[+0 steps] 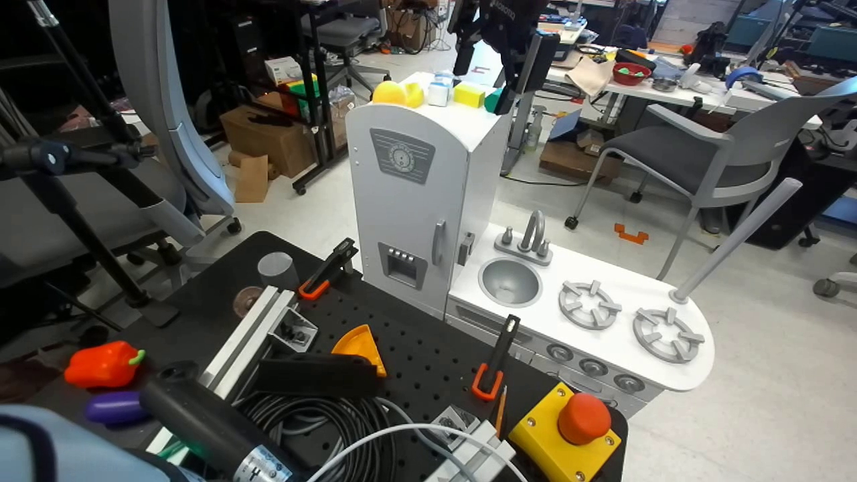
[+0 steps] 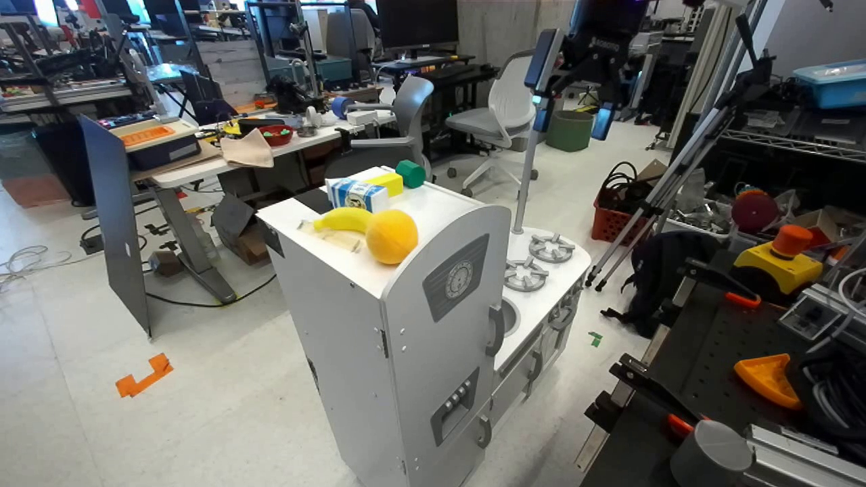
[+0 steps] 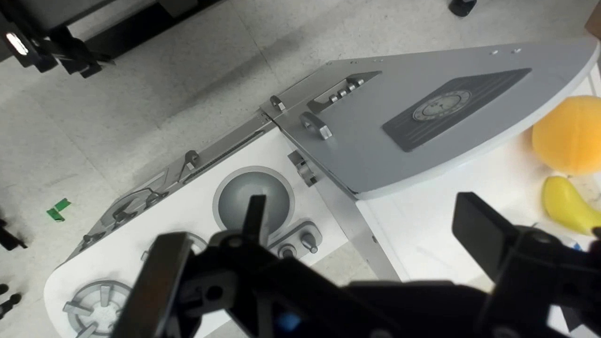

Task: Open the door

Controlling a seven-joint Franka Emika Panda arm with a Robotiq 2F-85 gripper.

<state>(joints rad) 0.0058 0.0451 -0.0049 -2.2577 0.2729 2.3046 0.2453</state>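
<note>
By door [image 2: 441, 338], hinge [image 2: 384, 343], ext. view only

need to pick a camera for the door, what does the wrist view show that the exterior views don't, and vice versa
Only the wrist view shows the lower handle and the faucet base together; each exterior view lacks one of them.

Only the exterior views, both of them, show the red button, orange wedge and red bowl.

All three share the door, apparently shut, its upper handle, at least part of the sink, and the open hand.
</note>
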